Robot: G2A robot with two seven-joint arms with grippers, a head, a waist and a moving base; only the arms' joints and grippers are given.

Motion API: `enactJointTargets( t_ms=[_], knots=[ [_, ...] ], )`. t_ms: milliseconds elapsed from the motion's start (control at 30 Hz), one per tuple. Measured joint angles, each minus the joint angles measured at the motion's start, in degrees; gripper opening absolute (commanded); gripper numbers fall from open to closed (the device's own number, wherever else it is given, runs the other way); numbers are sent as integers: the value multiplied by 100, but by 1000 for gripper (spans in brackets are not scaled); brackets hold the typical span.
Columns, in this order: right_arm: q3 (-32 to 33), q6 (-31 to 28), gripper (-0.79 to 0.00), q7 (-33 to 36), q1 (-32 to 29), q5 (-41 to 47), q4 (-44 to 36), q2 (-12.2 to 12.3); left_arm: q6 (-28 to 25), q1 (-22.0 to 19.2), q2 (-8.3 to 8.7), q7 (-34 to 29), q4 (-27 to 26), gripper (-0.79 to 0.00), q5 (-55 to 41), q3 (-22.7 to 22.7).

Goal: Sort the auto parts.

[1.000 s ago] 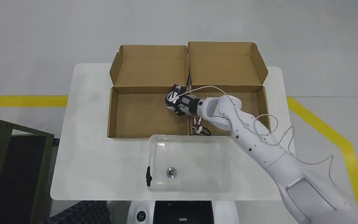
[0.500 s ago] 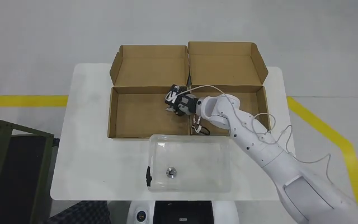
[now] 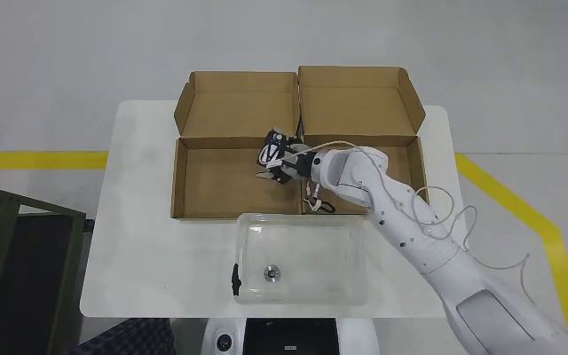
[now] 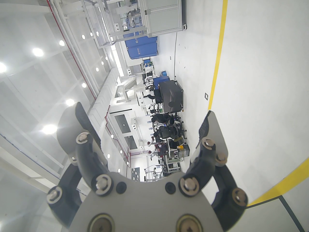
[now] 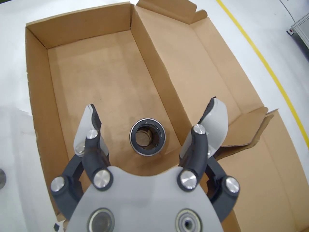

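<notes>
Right wrist view: my right pincer (image 5: 152,108) hangs spread wide and holding nothing over the left cardboard box (image 5: 38,78). One dark hollow cylinder stands upright on the box floor below the gap between the fingers, untouched by either. I judge this part to be sorted.

The left pincer (image 4: 144,112) is also wide and bare, and points out into the room.

Top view: two open boxes stand side by side on the bench (image 3: 142,222), the right box (image 3: 395,164) next to the left. A small dark loop over its near corner is a cable, but what it belongs to is too unclear to name. In front of the boxes stands one clear tub (image 3: 355,266). It holds one round metal disc (image 3: 272,274), and one black piece (image 3: 235,280) sits at its left wall.

By my count, one part is placed and two are left to sort.
</notes>
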Motion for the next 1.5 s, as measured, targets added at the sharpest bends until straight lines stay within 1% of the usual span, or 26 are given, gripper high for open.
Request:
enactJointTargets(
  t_ms=[167, 400, 533, 667, 833, 933, 1100, 1333, 1500],
  knots=[
    [259, -131, -71, 171, -443, -62, -689, 121, 0, 0, 0, 0, 0, 0, 0, 0],
    [517, -444, -65, 237, -1250, -334, -1635, 300, 0, 0, 0, 0, 0, 0, 0, 0],
    [662, -621, -74, 139, -1710, -491, -2139, 397, 0, 0, 0, 0, 0, 0, 0, 0],
    [837, -805, -58, 9, -2200, -679, -2622, 501, 0, 0, 0, 0, 0, 0, 0, 0],
    [994, -1032, -58, -100, -2829, -1021, -3152, 627, 0, 0, 0, 0, 0, 0, 0, 0],
    [986, -1176, -62, -141, -3096, -1235, -3301, 678, 0, 0, 0, 0, 0, 0, 0, 0],
    [964, -1297, -62, -293, -3393, -1512, -3317, 738, 0, 0, 0, 0, 0, 0, 0, 0],
    [901, -1472, -89, -408, -3547, -1773, -3224, 789, 0, 0, 0, 0, 0, 0, 0, 0],
    [829, -1465, -117, -467, -3605, -1926, -3135, 807, 0, 0, 0, 0, 0, 0, 0, 0]
  ],
)
